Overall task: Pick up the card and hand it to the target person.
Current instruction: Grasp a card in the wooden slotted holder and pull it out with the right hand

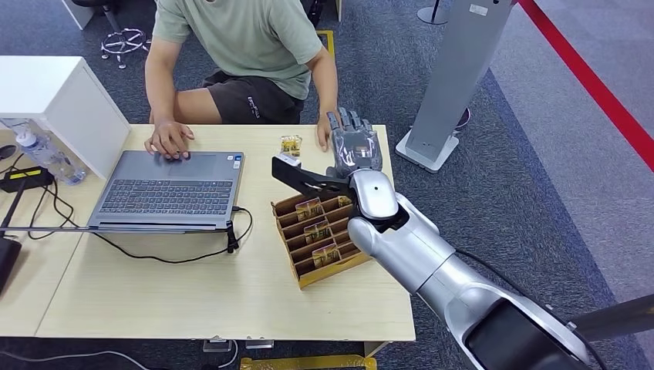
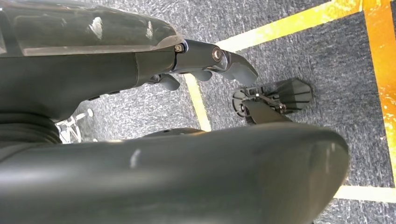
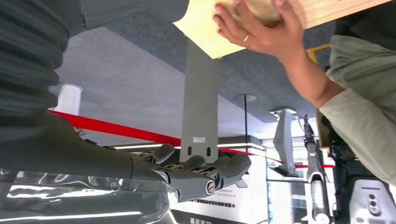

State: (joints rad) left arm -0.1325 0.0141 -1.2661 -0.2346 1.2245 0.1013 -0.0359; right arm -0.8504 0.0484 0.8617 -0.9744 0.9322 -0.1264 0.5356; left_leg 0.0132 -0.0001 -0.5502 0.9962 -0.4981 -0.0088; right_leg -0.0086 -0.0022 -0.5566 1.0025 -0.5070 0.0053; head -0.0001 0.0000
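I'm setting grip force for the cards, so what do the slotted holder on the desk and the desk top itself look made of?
The brown slotted card holder looks like corrugated cardboard: matte tan, thin cut dividers. The pale desk top looks like light wood or wood-look laminate, smooth with faint grain; which of the two is unclear.

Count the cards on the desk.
5 visible: four stand in the cardboard rack's slots, one lies beyond it near the person's hand. The right arm may hide more.
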